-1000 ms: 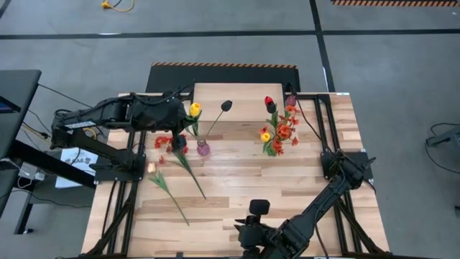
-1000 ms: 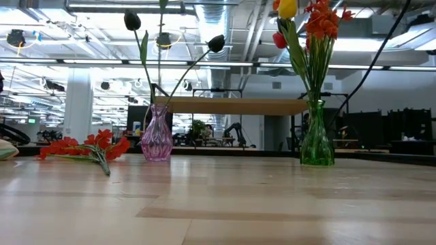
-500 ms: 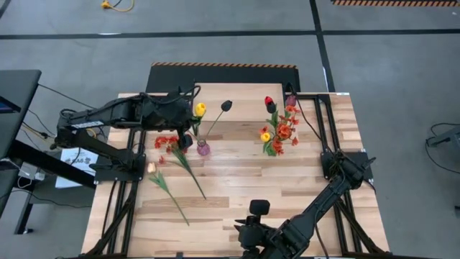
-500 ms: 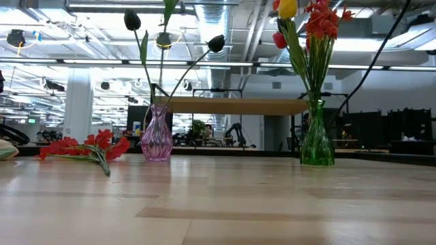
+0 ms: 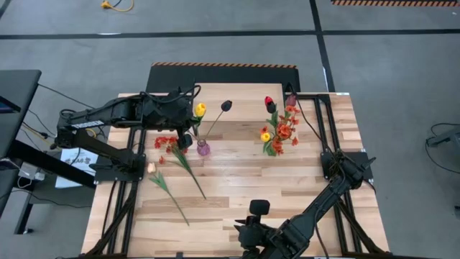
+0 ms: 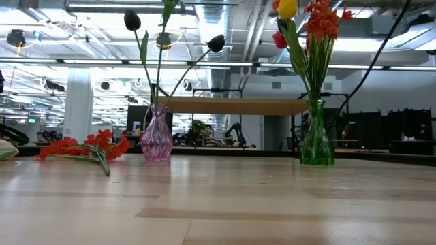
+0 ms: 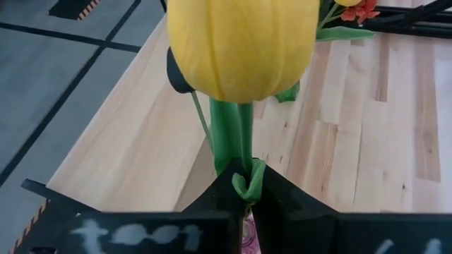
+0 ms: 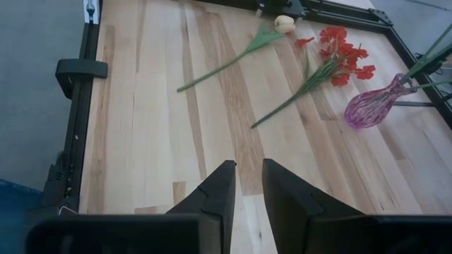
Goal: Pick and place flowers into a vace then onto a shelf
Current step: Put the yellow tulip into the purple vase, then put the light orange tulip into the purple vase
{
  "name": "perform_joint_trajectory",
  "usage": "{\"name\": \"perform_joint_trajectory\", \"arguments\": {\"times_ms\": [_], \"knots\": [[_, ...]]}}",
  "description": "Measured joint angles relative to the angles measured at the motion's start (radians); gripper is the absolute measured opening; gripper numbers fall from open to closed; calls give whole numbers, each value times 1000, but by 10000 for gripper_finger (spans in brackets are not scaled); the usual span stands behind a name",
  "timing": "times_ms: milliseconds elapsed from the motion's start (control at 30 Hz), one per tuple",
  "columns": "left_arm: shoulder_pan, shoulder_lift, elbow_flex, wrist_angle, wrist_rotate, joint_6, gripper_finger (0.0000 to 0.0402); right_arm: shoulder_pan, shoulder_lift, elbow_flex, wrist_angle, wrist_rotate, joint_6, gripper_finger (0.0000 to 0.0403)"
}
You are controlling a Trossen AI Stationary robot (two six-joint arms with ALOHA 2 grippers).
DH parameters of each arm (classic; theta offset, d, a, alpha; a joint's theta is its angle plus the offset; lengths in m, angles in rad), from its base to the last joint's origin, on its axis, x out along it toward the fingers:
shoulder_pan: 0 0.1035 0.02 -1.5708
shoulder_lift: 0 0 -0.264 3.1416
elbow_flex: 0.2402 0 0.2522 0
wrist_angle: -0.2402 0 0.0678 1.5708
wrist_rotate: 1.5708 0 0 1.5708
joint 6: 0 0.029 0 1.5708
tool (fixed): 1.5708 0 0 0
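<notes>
Left gripper [image 7: 244, 185] above purple vase [image 5: 203, 148], fingers clamped on stem of yellow tulip [image 7: 242, 42]. Vase holds two dark tulips [image 6: 216, 43]. Orange-red spray [image 5: 169, 143] and pale tulip [image 5: 152, 167] lie beside vase. Shelf [image 6: 235, 105] behind it. Right gripper [image 8: 244, 189] well apart, fingers narrowly parted, empty.

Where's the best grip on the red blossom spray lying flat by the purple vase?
Take the red spray by its bare stem, midway down, from straight above with jaws across it. It lies flat on the tabletop; that stretch is clear of the blossoms, the purple vase and the pale tulip.
</notes>
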Motion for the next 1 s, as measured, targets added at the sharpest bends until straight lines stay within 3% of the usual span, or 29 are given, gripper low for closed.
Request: {"name": "perform_joint_trajectory", "arguments": {"times_ms": [167,667,1000], "knots": [[0,0,0,-2,2,-12,18,0,0,0,0,-4,0,63],[0,0,1,-25,29,-32,153,0,0,0,0,-7,0,63],[0,-1,1,-22,53,-32,170,0,0,0,0,-8,0,63]]}}
